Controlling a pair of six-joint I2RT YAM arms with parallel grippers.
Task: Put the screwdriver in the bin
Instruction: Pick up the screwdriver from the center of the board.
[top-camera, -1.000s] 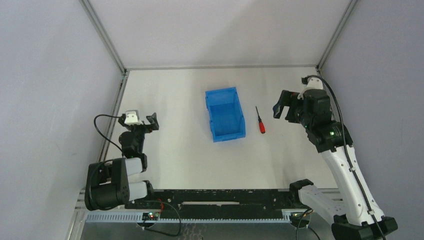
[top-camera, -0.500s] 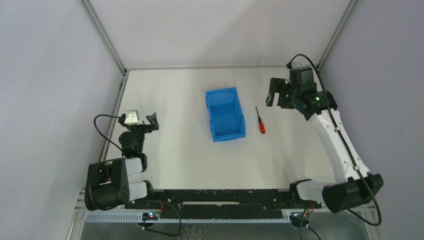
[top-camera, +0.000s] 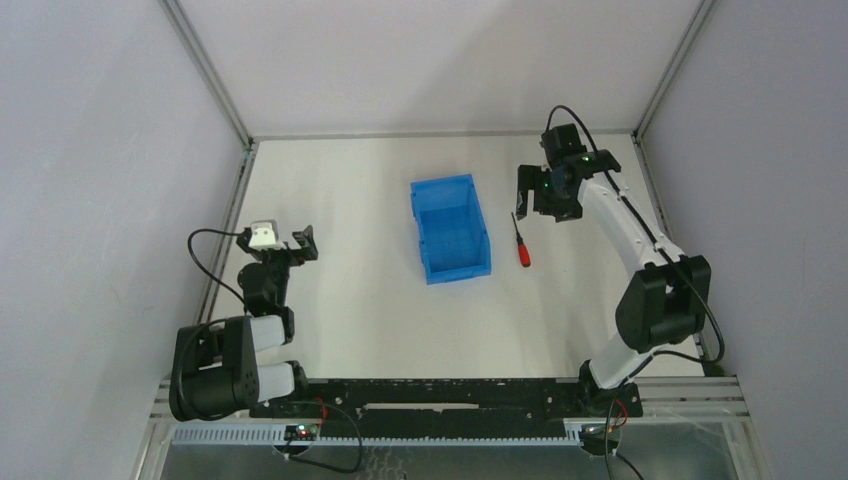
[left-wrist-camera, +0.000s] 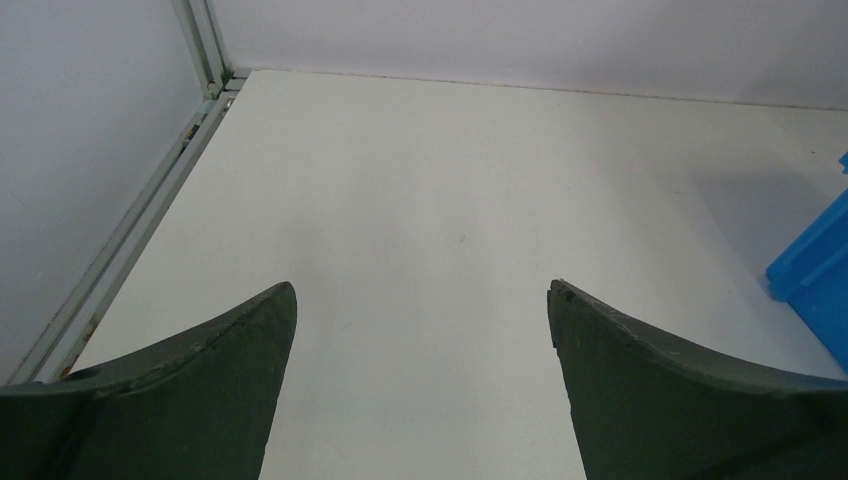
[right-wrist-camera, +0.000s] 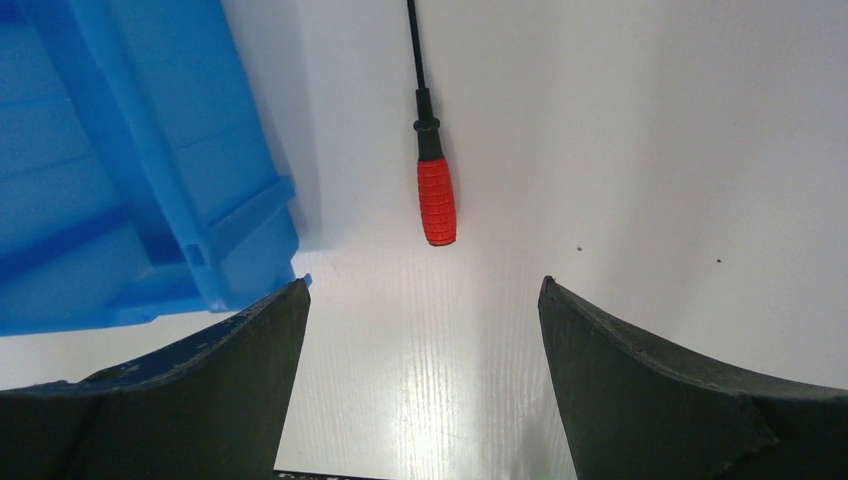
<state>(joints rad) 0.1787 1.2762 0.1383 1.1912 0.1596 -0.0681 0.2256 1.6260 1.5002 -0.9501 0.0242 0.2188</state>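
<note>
The screwdriver (top-camera: 520, 240) lies on the surface (top-camera: 350, 200) just beside the bin (top-camera: 485, 235), outside it. The right hand (right-wrist-camera: 422, 290) hovers open above; I would lower it astride the red handle (right-wrist-camera: 437, 203), then close.

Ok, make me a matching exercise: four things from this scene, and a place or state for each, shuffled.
1. screwdriver
2. bin
3. left gripper
4. right gripper

A. open, close to the screwdriver
B. open, near the left edge of the table
C. lying on the table, right of the bin
D. blue, mid-table

Pairs: 1-C, 2-D, 3-B, 4-A
</note>
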